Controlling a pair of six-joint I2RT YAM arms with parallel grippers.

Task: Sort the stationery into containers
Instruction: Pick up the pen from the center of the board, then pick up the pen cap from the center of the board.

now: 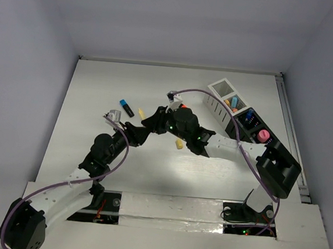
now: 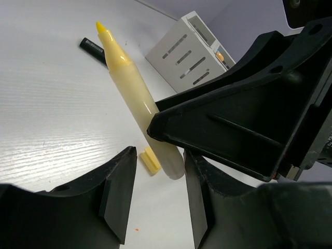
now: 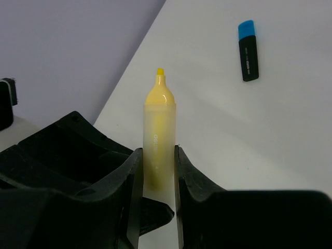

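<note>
Nothing legible anywhere. Faint pale print along the barrel of the yellow marker [image 3: 158, 140], centre of the right wrist view, too blurred to read. Small whitish lettering on the black marker [image 2: 93, 47], upper left of the left wrist view, too small to make out.

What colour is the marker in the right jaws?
Yellow; the marker shows best in the right wrist view.

One camera hangs high behind the arms, looking down over the whole bench [image 1: 100, 84]. The left wrist camera sits low and close beside the yellow marker [image 2: 132, 88], facing the white box [image 2: 181, 46] beyond it. The right wrist camera looks over the right tool [image 3: 156, 155], along the same marker, closer still.
</note>
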